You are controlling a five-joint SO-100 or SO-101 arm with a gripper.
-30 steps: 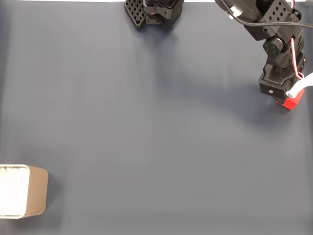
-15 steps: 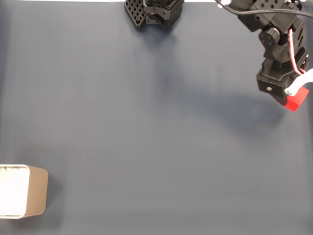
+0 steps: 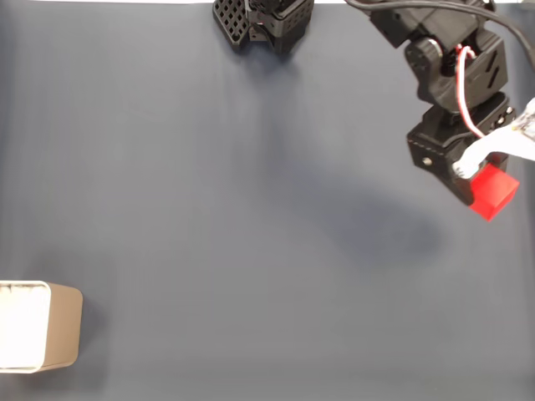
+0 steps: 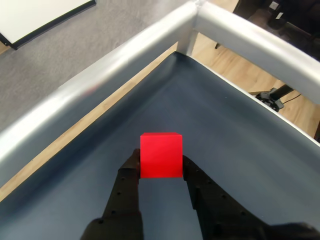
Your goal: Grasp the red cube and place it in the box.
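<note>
The red cube hangs above the dark table at the right side of the fixed view, clamped in my gripper. In the wrist view the red cube sits squarely between the two black fingers of my gripper, lifted clear of the cloth. The tan box with its white inside lies at the lower left edge of the fixed view, far from the cube.
A dark blue-grey cloth covers the table. The arm's black base stands at the top centre. In the wrist view a silver metal rail runs along the table's edge and corner, with floor beyond.
The gripper has risen with the red cube off the cloth and shifted left and down in the fixed view. The cube looks larger and its shadow has spread on the cloth.
</note>
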